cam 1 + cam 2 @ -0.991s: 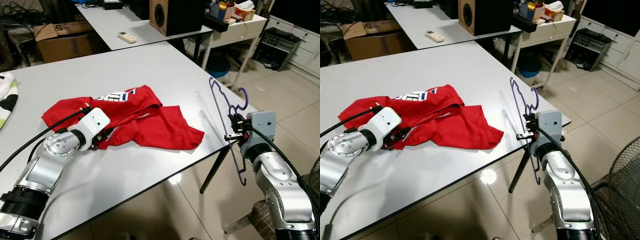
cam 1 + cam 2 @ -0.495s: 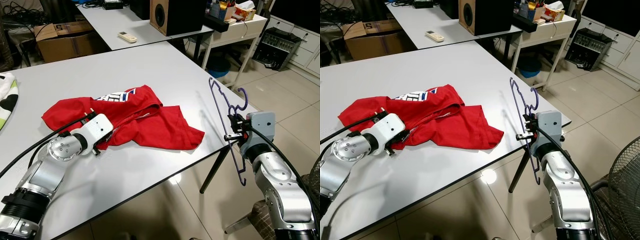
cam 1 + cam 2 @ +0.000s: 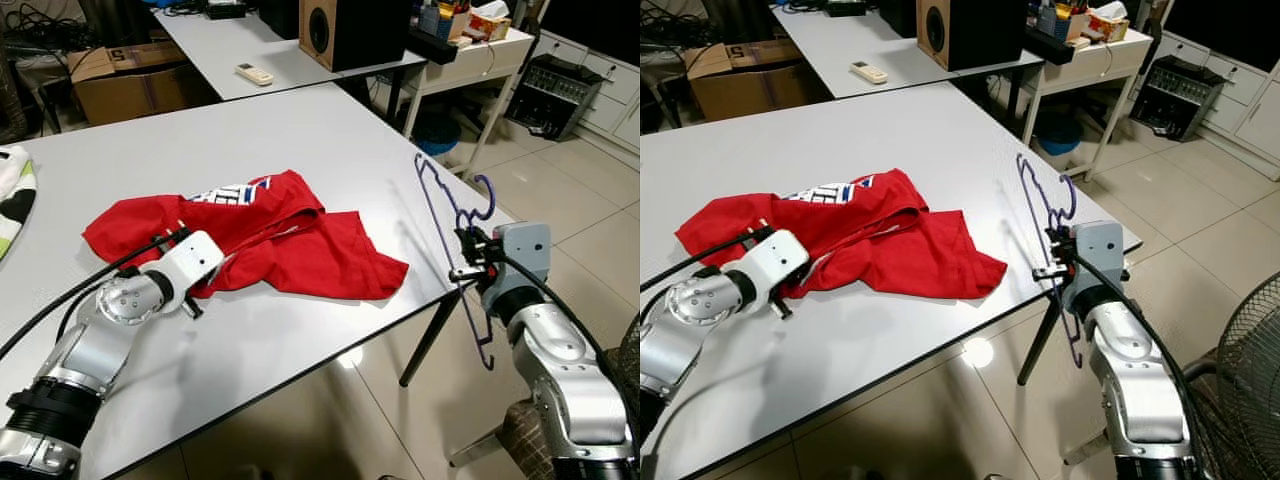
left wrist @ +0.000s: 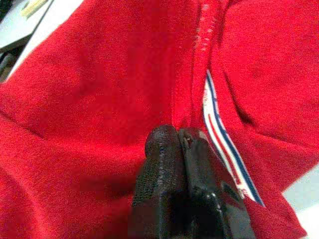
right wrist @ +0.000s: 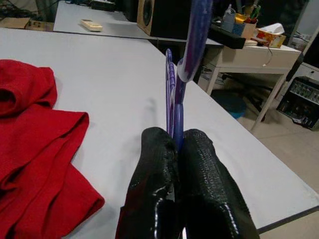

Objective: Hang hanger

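Hanger: a thin purple hanger (image 3: 452, 232) stands nearly on edge at the right edge of the white table (image 3: 300, 130), part of it hanging past the edge, its hook up.
Right gripper: the right gripper (image 5: 175, 149) has its two black fingers pressed together on the hanger's wire, so it holds the hanger with a narrow pinch.
Shirt: a red shirt (image 3: 290, 240) lies crumpled in the middle of the table, well apart from the hanger.
Left gripper: the left gripper (image 4: 178, 144) sits at the shirt's near edge; in the left wrist view its fingers are closed against each other on the red cloth, and whether a fold is truly caught between them cannot be told.
Risk, hanger: the pinch is on a thin wire, so the hanger may swivel or slip out, and it would drop to the tiled floor (image 3: 580, 210) beside the table.
Risk, shirt: if the cloth is only lightly nipped, a pull may let it slide free, or drag the whole crumpled pile instead of opening the neck.
Risk, joining: the neck opening is not clearly laid out, so the hanger's end may catch on a fold.
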Robot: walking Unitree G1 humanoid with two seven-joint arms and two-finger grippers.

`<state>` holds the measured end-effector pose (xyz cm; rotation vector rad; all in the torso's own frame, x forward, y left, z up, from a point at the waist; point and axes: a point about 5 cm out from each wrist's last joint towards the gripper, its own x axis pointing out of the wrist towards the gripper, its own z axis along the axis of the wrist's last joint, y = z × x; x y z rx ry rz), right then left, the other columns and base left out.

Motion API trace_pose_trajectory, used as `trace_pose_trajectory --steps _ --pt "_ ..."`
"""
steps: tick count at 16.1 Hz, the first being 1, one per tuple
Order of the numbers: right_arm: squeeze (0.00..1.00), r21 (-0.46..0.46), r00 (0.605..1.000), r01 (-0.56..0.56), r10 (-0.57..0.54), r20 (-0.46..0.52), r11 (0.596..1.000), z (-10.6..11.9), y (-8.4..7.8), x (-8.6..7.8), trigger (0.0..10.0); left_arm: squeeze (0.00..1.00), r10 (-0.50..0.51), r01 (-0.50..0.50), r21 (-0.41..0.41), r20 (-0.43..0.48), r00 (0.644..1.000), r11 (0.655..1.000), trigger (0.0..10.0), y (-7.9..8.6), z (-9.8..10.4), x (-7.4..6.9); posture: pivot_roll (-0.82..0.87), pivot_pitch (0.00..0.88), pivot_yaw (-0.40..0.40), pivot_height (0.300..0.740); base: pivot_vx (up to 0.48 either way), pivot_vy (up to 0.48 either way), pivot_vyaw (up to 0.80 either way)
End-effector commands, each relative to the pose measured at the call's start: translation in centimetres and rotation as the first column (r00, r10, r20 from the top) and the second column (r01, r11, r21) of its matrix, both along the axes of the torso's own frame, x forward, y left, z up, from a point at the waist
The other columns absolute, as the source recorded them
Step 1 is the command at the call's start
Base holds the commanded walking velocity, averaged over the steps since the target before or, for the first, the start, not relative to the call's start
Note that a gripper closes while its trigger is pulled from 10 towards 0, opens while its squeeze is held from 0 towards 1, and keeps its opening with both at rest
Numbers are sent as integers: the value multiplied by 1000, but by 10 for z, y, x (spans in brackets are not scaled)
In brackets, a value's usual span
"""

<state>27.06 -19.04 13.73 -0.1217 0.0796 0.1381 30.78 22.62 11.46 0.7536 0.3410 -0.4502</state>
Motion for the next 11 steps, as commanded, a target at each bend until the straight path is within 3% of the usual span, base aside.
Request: trace_pose_trajectory --steps 1,4,6,8,10,11 --pt "0 5 999 -21 21 28 1000 7 -2 -1 10000 0 11 -8 -41 52 999 999 0 -1 13 8 -83 0 9 740 0 0 0" --pt "0 32 986 -163 162 44 986 18 -1 -11 10000 0 -1 22 -215 101 995 976 0 -11 35 13 -81 0 13 740 0 0 0" --pt "0 31 949 -314 313 45 949 28 0 -24 10000 0 -55 96 -320 134 989 943 0 -17 56 15 -80 0 15 740 0 0 0" --pt "0 51 886 -464 463 39 884 39 0 -40 10000 0 -31 89 -349 168 985 933 0 -9 75 19 -78 0 14 740 0 0 0" --pt "0 72 824 -565 566 8 822 40 1 -55 10000 0 -10 78 -318 212 977 945 0 -3 85 23 -75 0 8 740 0 0 0" --pt "0 83 807 -589 591 -6 804 39 0 -60 10000 0 -44 110 -297 220 974 948 0 -3 87 21 -76 0 9 740 0 0 0"
